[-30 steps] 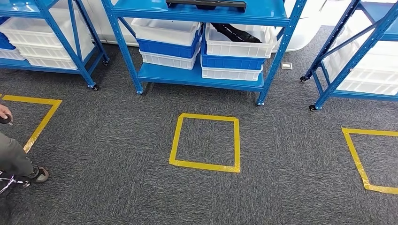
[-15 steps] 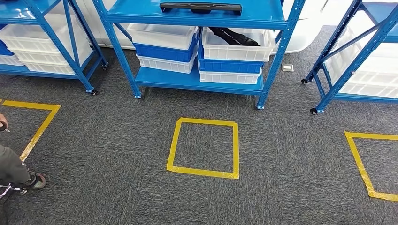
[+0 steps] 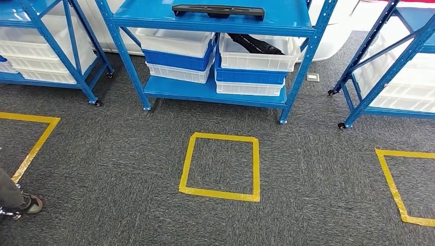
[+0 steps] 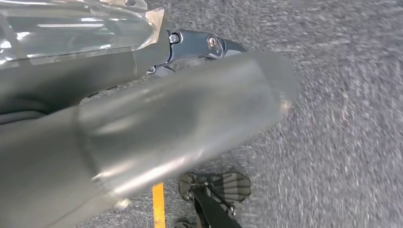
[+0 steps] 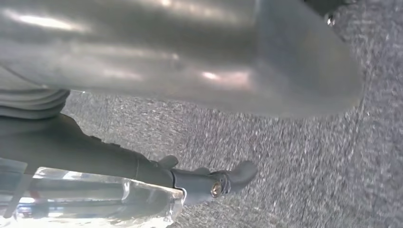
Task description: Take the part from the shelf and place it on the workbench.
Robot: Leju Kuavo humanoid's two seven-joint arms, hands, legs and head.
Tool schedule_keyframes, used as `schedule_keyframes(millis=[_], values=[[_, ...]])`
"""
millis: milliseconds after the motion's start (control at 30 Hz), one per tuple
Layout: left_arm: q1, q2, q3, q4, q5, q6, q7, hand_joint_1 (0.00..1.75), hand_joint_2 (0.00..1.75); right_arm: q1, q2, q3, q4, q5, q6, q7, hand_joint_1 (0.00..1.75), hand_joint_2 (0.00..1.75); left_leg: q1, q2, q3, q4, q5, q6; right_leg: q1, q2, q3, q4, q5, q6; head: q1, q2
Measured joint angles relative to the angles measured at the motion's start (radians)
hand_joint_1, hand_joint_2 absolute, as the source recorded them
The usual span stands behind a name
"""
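Two robot hands hang over the grey carpet: the left robot hand [image 4: 157, 123] and the right robot hand [image 5: 190, 61] each hold nothing, fingers apart. A long black part [image 3: 218, 11] lies flat on the upper board of the middle blue shelf [image 3: 205, 89]. Below it stand white and blue bins [image 3: 177, 56], one holding another black piece [image 3: 254, 43]. A yellow tape square [image 3: 219, 193] marks the floor before the shelf. A person's shoe [image 3: 31, 204] shows at the left edge.
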State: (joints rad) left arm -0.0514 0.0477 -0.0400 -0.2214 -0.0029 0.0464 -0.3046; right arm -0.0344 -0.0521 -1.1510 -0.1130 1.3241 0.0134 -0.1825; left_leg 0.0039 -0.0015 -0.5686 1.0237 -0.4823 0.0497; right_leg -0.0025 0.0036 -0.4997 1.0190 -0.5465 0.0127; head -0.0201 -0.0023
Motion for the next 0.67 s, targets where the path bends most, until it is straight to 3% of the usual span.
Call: schedule_keyframes(millis=[67, 133, 167, 200, 233, 300, 333, 400, 533, 567, 633, 667], values=[[0.001, -0.001, -0.003, 0.000, 0.002, 0.003, -0.002, 0.00, 0.00, 0.000, 0.002, 0.000, -0.004, 0.002, 0.000, 0.000, 0.00, 0.00, 0.006, 0.001, 0.026, -0.027, 0.006, 0.004, 0.003, -0.003, -0.030, 0.068, -0.031, 0.001, 0.001, 0.000], [0.001, -0.003, -0.004, -0.001, 0.002, 0.005, -0.003, 0.00, 0.00, 0.001, 0.003, 0.000, -0.007, 0.003, 0.000, 0.001, 0.00, 0.00, 0.005, 0.001, 0.039, -0.033, 0.001, 0.007, -0.001, -0.003, -0.109, 0.200, -0.073, 0.000, 0.002, 0.000], [0.000, -0.004, -0.004, -0.001, 0.002, 0.005, -0.003, 0.00, 0.00, 0.002, 0.002, 0.000, -0.009, 0.003, 0.000, 0.001, 0.00, 0.00, 0.005, 0.000, 0.044, -0.033, -0.004, 0.007, -0.002, -0.003, -0.146, 0.250, -0.082, 0.004, 0.002, 0.000], [0.001, -0.005, -0.004, -0.001, 0.002, 0.005, -0.003, 0.00, 0.00, 0.004, 0.002, 0.000, -0.010, 0.003, 0.001, 0.001, 0.00, 0.00, 0.005, -0.002, 0.051, -0.032, -0.010, 0.006, -0.004, -0.003, -0.168, 0.267, -0.073, 0.012, 0.002, 0.000], [0.001, -0.006, -0.005, -0.001, 0.002, 0.005, -0.003, 0.00, 0.00, 0.005, 0.002, 0.000, -0.011, 0.003, 0.001, 0.001, 0.00, 0.00, 0.005, -0.003, 0.059, -0.032, -0.017, 0.003, -0.006, -0.003, -0.171, 0.247, -0.048, 0.022, 0.002, 0.000], [0.001, -0.007, -0.008, 0.000, 0.002, 0.005, -0.003, 0.00, 0.00, 0.007, 0.000, 0.000, -0.012, 0.003, 0.001, 0.002, 0.00, 0.00, 0.007, -0.006, 0.080, -0.032, -0.033, -0.005, -0.015, -0.005, -0.129, 0.117, 0.034, 0.043, 0.003, 0.000], [0.000, -0.007, -0.009, 0.000, 0.002, 0.005, -0.002, 0.00, 0.00, 0.007, 0.001, 0.000, -0.012, 0.003, 0.002, 0.002, 0.00, 0.00, 0.005, -0.007, 0.086, -0.031, -0.043, -0.011, -0.017, -0.005, -0.107, 0.061, 0.066, 0.046, 0.004, 0.000], [-0.001, -0.006, -0.012, 0.000, 0.002, 0.005, 0.000, 0.00, 0.00, 0.006, 0.003, 0.000, -0.013, 0.003, 0.003, 0.002, 0.00, 0.00, 0.000, -0.007, 0.091, -0.028, -0.058, -0.022, -0.018, -0.005, -0.082, 0.008, 0.090, 0.034, 0.004, 0.000], [-0.004, -0.004, -0.017, -0.001, 0.003, 0.003, 0.001, 0.00, 0.00, 0.007, 0.006, 0.000, -0.014, 0.002, 0.004, 0.002, 0.00, 0.00, 0.003, -0.004, 0.086, -0.006, -0.083, -0.038, -0.019, -0.001, -0.074, 0.007, 0.078, 0.000, -0.003, 0.000], [-0.004, -0.004, -0.018, -0.001, 0.003, 0.003, 0.001, 0.00, 0.00, 0.007, 0.007, 0.000, -0.014, 0.002, 0.004, 0.002, 0.00, 0.00, 0.005, -0.002, 0.068, 0.031, -0.102, -0.043, -0.021, -0.001, -0.070, 0.006, 0.075, -0.007, -0.004, 0.000], [-0.004, -0.004, -0.018, -0.001, 0.004, 0.003, 0.001, 0.00, 0.00, 0.006, 0.008, 0.000, -0.015, 0.002, 0.004, 0.002, 0.00, 0.00, 0.007, -0.001, -0.006, 0.159, -0.154, -0.051, -0.019, -0.001, -0.065, 0.006, 0.068, -0.017, -0.007, 0.000], [-0.004, -0.004, -0.018, -0.001, 0.004, 0.003, 0.001, 0.00, 0.00, 0.005, 0.008, 0.000, -0.015, 0.002, 0.004, 0.002, 0.00, 0.00, 0.007, -0.001, -0.029, 0.196, -0.168, -0.052, -0.018, -0.001, -0.064, 0.006, 0.066, -0.019, -0.006, 0.000]])
